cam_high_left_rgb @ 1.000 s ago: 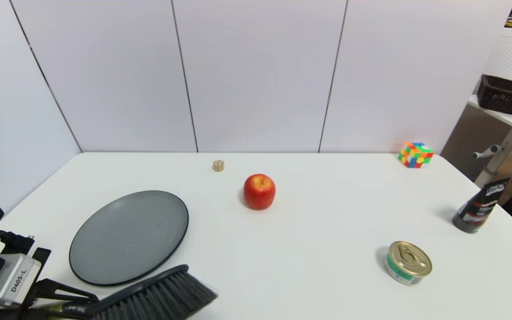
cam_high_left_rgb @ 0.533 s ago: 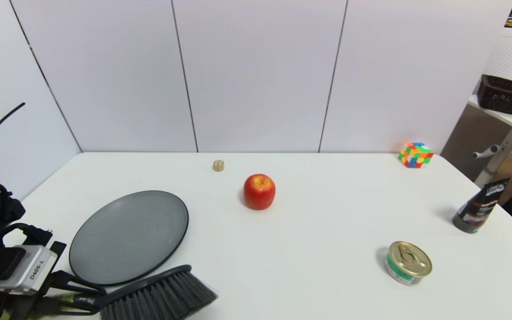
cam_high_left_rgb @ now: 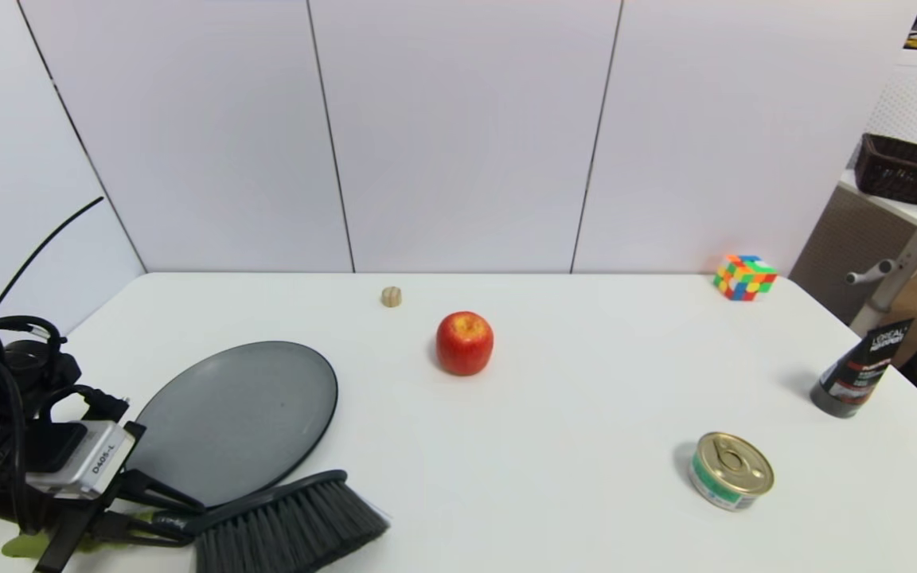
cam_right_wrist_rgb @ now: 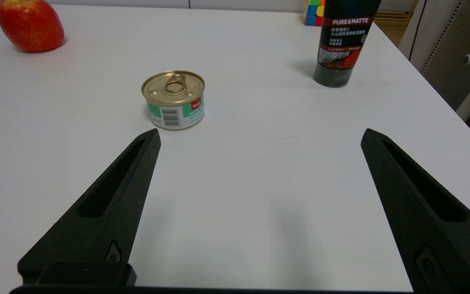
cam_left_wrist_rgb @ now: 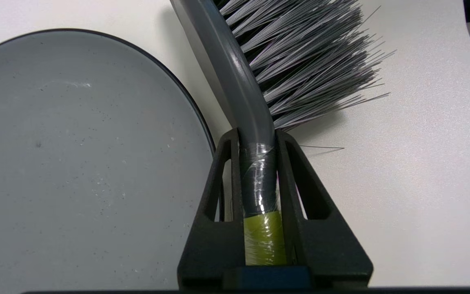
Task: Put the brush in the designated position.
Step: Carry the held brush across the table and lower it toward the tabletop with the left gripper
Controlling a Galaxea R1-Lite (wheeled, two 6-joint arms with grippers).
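The brush [cam_high_left_rgb: 283, 521] lies at the table's front left, its black bristles pointing toward the front edge and its grey head beside the plate's rim. My left gripper [cam_high_left_rgb: 188, 519] is shut on the brush's neck, where the olive-green handle [cam_left_wrist_rgb: 264, 239] meets the grey head [cam_left_wrist_rgb: 235, 77]; both fingers [cam_left_wrist_rgb: 218, 179] press its sides. The bristles [cam_left_wrist_rgb: 308, 57] fan out over the white table. My right gripper [cam_right_wrist_rgb: 259, 136] is parked low at the front right, open and holding nothing; it does not show in the head view.
A grey plate [cam_high_left_rgb: 243, 414] lies just behind the brush. A red apple [cam_high_left_rgb: 465, 342] stands mid-table, a small wooden piece [cam_high_left_rgb: 392, 297] behind it. A tin can [cam_high_left_rgb: 731, 469], a black tube [cam_high_left_rgb: 856, 370] and a colour cube [cam_high_left_rgb: 744, 276] are on the right.
My left arm has come further into view, moving right and away from me. The brush has gone with it and turned slightly, its head now close to the plate's rim.
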